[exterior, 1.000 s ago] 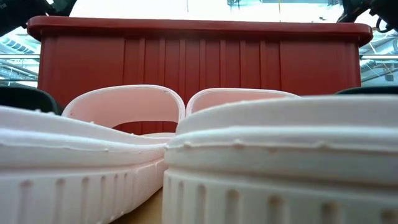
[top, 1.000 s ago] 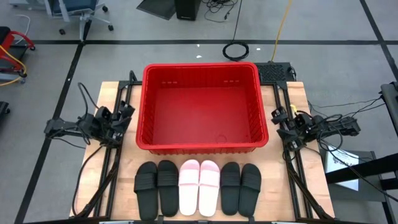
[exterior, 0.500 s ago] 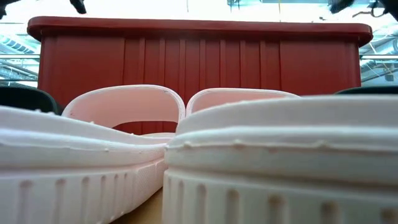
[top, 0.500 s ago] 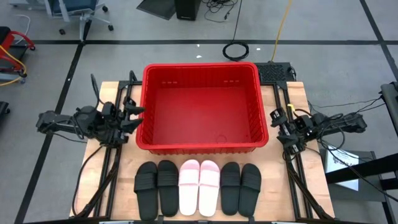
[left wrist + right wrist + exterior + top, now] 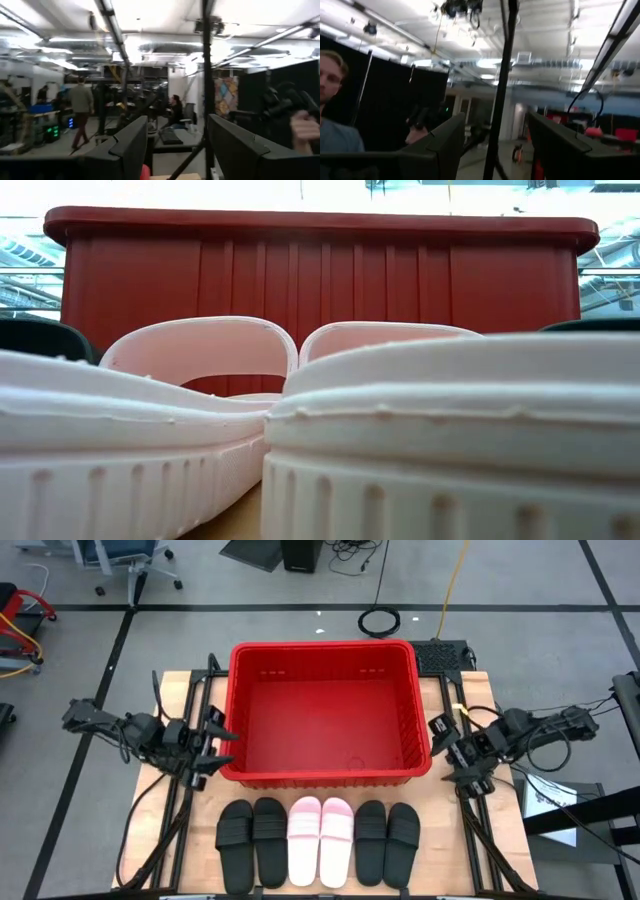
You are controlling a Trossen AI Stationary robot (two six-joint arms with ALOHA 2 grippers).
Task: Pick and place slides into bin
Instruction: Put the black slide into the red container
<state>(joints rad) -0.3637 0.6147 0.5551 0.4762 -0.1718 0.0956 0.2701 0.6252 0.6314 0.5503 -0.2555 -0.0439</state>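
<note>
The red bin (image 5: 320, 772) stands in the middle of the table; its near wall fills the low view (image 5: 320, 275). Six slides lie in a row on their soles by the near edge: a black pair (image 5: 252, 843) on the left, a pink pair (image 5: 321, 840) in the middle, a black pair (image 5: 387, 841) on the right. The pink pair fills the low view's foreground (image 5: 200, 360). My left gripper (image 5: 218, 743) is open and empty beside the bin's left wall; it also shows in the left wrist view (image 5: 175, 150). My right gripper (image 5: 446, 751) is open and empty beside the bin's right wall, also in the right wrist view (image 5: 495, 150).
Dark rails of the arm frames (image 5: 175, 820) (image 5: 478, 825) run along the table's left and right sides. The wrist views look level into the room, where people stand (image 5: 80, 107) and one is close by (image 5: 335, 100). Bare wood (image 5: 445, 850) lies right of the slides.
My left gripper has moved toward the bin's left wall and a little toward the table's near edge. My right gripper has shifted slightly toward the table's near edge. Both have risen out of the top of the low view. The slides and bin have kept still.
</note>
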